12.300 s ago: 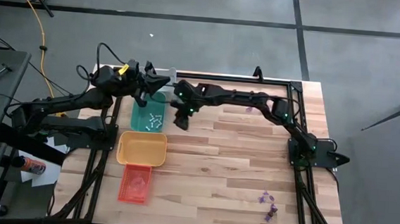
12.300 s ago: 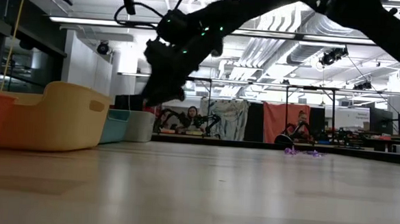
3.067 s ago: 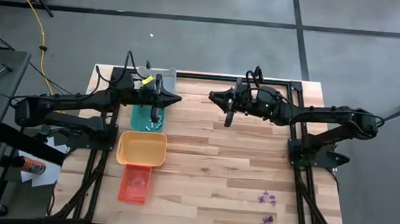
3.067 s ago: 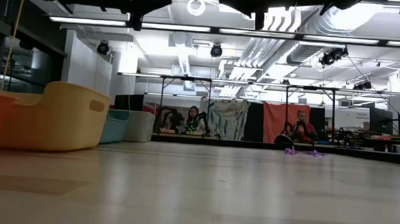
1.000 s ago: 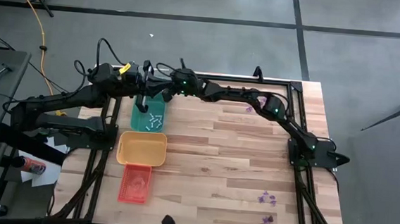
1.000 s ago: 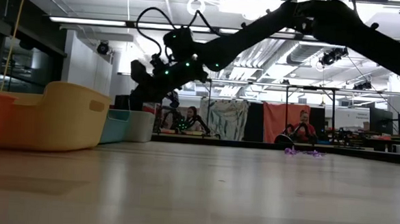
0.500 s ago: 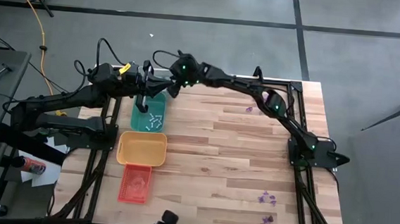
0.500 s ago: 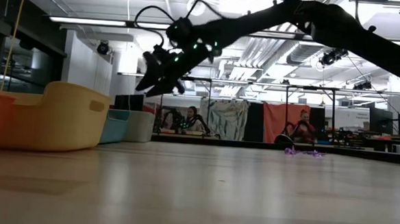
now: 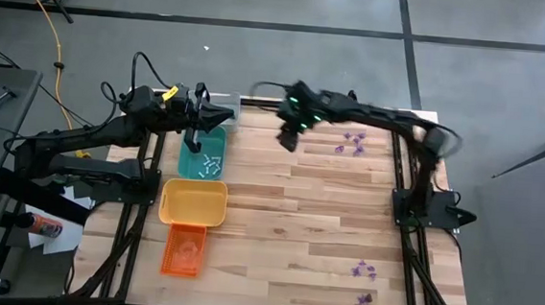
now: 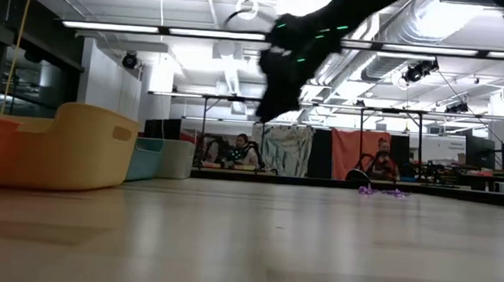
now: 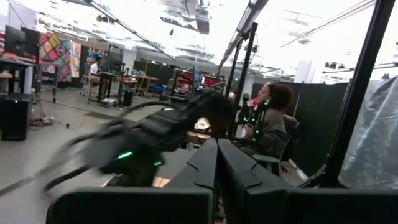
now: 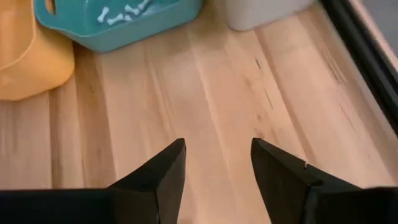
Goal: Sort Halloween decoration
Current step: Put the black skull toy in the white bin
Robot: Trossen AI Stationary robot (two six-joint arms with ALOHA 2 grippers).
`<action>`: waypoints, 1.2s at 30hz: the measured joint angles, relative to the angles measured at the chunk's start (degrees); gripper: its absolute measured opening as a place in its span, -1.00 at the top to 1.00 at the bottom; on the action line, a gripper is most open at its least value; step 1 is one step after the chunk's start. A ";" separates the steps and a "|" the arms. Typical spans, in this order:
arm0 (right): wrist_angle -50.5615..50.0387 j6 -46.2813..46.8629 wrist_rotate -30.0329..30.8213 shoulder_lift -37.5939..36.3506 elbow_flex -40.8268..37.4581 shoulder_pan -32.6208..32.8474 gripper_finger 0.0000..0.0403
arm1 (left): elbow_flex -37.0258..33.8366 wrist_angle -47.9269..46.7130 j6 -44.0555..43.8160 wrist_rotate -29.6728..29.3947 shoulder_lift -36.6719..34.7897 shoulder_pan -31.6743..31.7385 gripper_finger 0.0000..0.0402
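The Halloween decoration is tiny trinkets. Purple ones lie near the table's far right (image 9: 353, 139) and in two small groups near its near right corner (image 9: 365, 271); they also show in the low view (image 10: 379, 191). Whitish ones lie in the teal tray (image 9: 202, 155), also in the right wrist view (image 12: 124, 14). My left gripper (image 9: 219, 118) is shut and empty, level above the teal and grey trays; its fingers meet in the left wrist view (image 11: 217, 163). My right gripper (image 9: 288, 134) is open and empty (image 12: 214, 155), above bare wood near the far edge.
A grey tray (image 9: 224, 104), the teal tray, a yellow tray (image 9: 193, 203) and an orange tray (image 9: 182, 250) stand in a row along the table's left side. Black frame rails run along the far edge and both sides. People sit in the room beyond the table (image 11: 273, 118).
My right gripper has swung from over the grey tray at the far left toward the table's right edge, along the far edge, and now hangs near the far middle. My left gripper has kept still.
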 joint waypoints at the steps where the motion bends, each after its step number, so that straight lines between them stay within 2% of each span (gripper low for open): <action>1: 3.53 2.26 1.05 -3.97 -5.78 0.02 0.14 | 0.00 -0.12 -0.02 0.00 0.00 0.00 1.00; 4: 10.97 11.70 2.33 -15.25 -21.89 0.65 0.19 | 0.00 -0.89 0.10 -0.04 0.14 0.00 1.00; 7: 16.56 21.97 2.50 -25.32 -34.58 1.91 0.20 | 0.00 -1.86 1.97 -0.17 0.22 0.00 1.00; 10: 20.32 30.17 2.41 -33.45 -43.83 4.37 0.20 | 0.04 -2.31 4.00 -0.24 0.70 0.00 1.00; 13: 21.32 38.42 1.84 -39.57 -49.24 6.90 0.20 | 0.04 -2.68 4.03 -0.26 1.45 0.00 1.00; 16: 20.99 45.68 -1.71 -43.61 -51.92 9.85 0.20 | 0.04 -3.26 4.04 -0.33 2.41 0.01 1.00; 20: 19.59 54.73 -10.80 -45.60 -52.25 15.65 0.20 | 0.04 -4.02 3.78 -0.36 4.55 0.00 1.00; 25: 19.18 71.01 -19.23 -45.63 -52.25 29.66 0.20 | 0.04 -3.95 2.52 -0.37 7.31 0.00 1.00; 29: 19.20 87.11 -18.49 -45.53 -52.25 44.73 0.20 | 0.04 -3.85 2.50 -0.37 9.44 0.00 1.00; 34: 19.24 115.58 -7.85 -43.45 -52.25 62.11 0.20 | 0.04 -3.71 2.50 -0.35 11.79 0.00 1.00; 36: 19.18 124.53 -6.38 -41.65 -52.25 67.35 0.20 | 0.04 -3.75 2.47 -0.35 12.63 0.00 1.00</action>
